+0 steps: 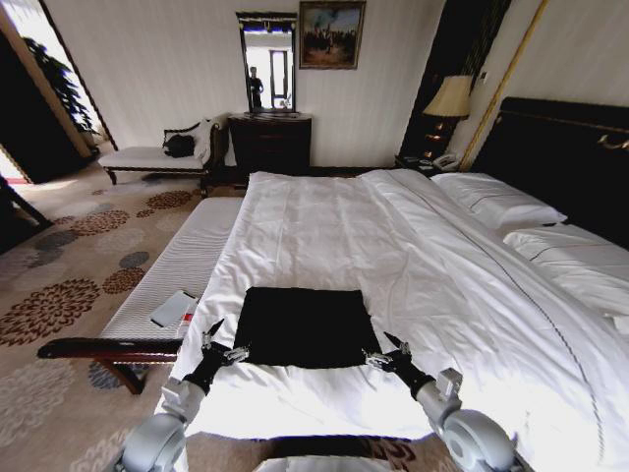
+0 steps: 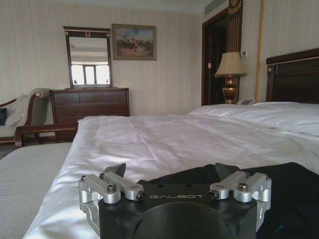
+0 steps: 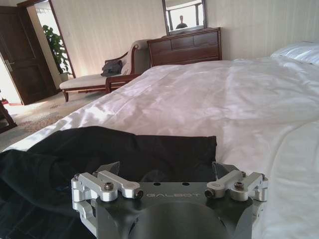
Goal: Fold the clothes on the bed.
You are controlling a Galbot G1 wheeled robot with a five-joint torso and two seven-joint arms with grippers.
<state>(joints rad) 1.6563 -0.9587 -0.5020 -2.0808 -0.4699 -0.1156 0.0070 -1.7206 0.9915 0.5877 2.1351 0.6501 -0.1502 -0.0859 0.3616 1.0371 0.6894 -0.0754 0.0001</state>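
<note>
Black T-shirt (image 1: pixel 303 325) lies folded into a flat rectangle on the bed (image 1: pixel 413 246), near the foot edge, roughly mid-width, on the white duvet; no lettering visible from the head view; fabric looks smooth on top, slightly rumpled at the near edge in the right wrist view (image 3: pixel 99 149); also seen as a dark fold just past the left claw in the left wrist view (image 2: pixel 294 189).

Left gripper (image 1: pixel 222 342) sits just beside the shirt's near-left corner, low over the duvet, fingers spread wide, nothing between them; right gripper (image 1: pixel 385 350) sits just beside the near-right corner, fingers likewise spread wide and empty; whether the fingertips touch the cloth or sheet, cannot tell.

Long white-cushioned bench (image 1: pixel 177 265) runs along the bed's left side; small grey slab (image 1: pixel 173 308) lies on it toward its near end; pillows (image 1: pixel 496 202) at the headboard end on the right, well apart from the shirt; dark dresser (image 1: pixel 269 143) with mirror against the far wall.
</note>
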